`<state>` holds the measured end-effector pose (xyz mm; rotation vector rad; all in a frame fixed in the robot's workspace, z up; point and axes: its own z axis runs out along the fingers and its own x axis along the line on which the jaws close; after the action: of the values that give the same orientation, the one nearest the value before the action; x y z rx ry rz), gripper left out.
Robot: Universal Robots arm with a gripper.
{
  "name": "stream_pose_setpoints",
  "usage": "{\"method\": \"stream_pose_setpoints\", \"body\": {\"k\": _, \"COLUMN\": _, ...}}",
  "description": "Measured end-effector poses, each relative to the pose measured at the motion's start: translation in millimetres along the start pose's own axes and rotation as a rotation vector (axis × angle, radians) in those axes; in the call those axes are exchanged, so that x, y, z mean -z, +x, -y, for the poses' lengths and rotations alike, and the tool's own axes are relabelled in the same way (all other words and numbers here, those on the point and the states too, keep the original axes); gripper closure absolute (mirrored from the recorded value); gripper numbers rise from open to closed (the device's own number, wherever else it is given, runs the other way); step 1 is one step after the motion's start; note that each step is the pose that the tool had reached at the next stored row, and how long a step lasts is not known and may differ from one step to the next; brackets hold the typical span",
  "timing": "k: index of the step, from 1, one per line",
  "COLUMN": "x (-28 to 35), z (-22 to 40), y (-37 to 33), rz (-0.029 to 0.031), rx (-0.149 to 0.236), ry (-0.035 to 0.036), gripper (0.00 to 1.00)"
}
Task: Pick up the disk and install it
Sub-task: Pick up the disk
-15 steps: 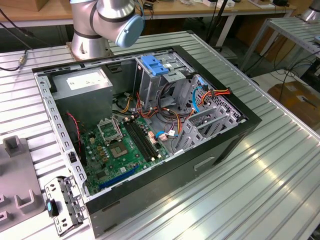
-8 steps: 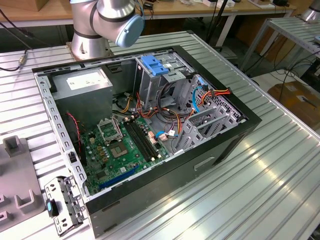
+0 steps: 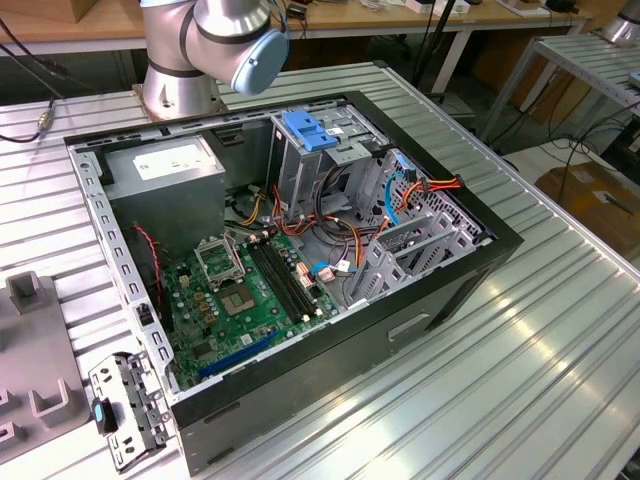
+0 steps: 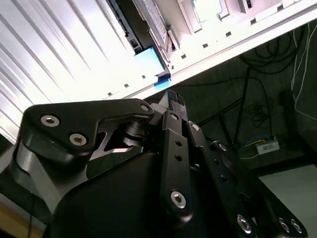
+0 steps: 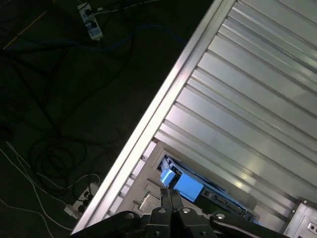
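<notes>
Blue-railed disk sits beyond my claw tips in the first wrist view. Second wrist view agrees: the disk is well below the claw. Claw fingers are pressed together, nothing between them. The tips don't touch the disk. It lies in a grey plastic fixture at the edge of the ribbed aluminium tabletop, with dark floor and loose cables past that edge. Exterior view: the open computer case lies on its side on the tabletop, motherboard exposed, drive cage with a blue latch standing inside. My arm rises at the case's far side.
</notes>
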<state>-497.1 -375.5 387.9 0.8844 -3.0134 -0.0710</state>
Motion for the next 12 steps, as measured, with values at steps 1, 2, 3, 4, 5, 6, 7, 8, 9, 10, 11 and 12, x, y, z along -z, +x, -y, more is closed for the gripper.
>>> {"method": "stream_pose_setpoints", "body": {"k": 1, "x": -0.1, "z": 0.1, "y": -0.2, "rz": -0.0006, "rx": 0.016, "ry": -0.0002, "gripper": 0.89}}
{"method": "stream_pose_setpoints", "body": {"k": 2, "x": -0.3, "z": 0.2, "y": -0.3, "rz": -0.0013, "rx": 0.035, "ry": -0.0004, "gripper": 0.89}}
{"method": "stream_pose_setpoints", "body": {"k": 3, "x": -0.4, "z": 0.4, "y": -0.6, "rz": -0.0024, "rx": 0.059, "ry": -0.0007, "gripper": 0.89}}
{"method": "stream_pose_setpoints", "body": {"k": 4, "x": -0.5, "z": 0.4, "y": -0.6, "rz": -0.0031, "rx": 0.077, "ry": -0.0009, "gripper": 0.89}}
{"method": "stream_pose_setpoints", "body": {"k": 5, "x": -0.7, "z": 0.5, "y": -0.7, "rz": -0.0044, "rx": 0.103, "ry": -0.0013, "gripper": 0.89}}
{"method": "stream_pose_setpoints", "body": {"k": 6, "x": -0.9, "z": 0.6, "y": -0.8, "rz": -0.0052, "rx": 0.121, "ry": -0.0015, "gripper": 0.89}}
{"method": "stream_pose_setpoints", "body": {"k": 7, "x": -1.2, "z": 0.6, "y": -0.9, "rz": -0.0061, "rx": 0.143, "ry": -0.0018, "gripper": 0.89}}
{"method": "stream_pose_setpoints", "body": {"k": 8, "x": -1.3, "z": 0.7, "y": -1.0, "rz": -0.0069, "rx": 0.162, "ry": -0.002, "gripper": 0.89}}
{"method": "stream_pose_setpoints", "body": {"k": 9, "x": -1.6, "z": 0.7, "y": -1.0, "rz": -0.0079, "rx": 0.184, "ry": -0.0023, "gripper": 0.89}}
{"method": "stream_pose_setpoints", "body": {"k": 10, "x": -1.9, "z": 0.8, "y": -1.1, "rz": -0.0087, "rx": 0.203, "ry": -0.0026, "gripper": 0.89}}
{"method": "stream_pose_setpoints", "body": {"k": 11, "x": -2.1, "z": 0.9, "y": -1.2, "rz": -0.0094, "rx": 0.218, "ry": -0.0028, "gripper": 0.89}}
{"method": "stream_pose_setpoints", "body": {"k": 12, "x": -2.1, "z": 1.1, "y": -1.6, "rz": -0.0103, "rx": 0.233, "ry": -0.003, "gripper": 0.89}}
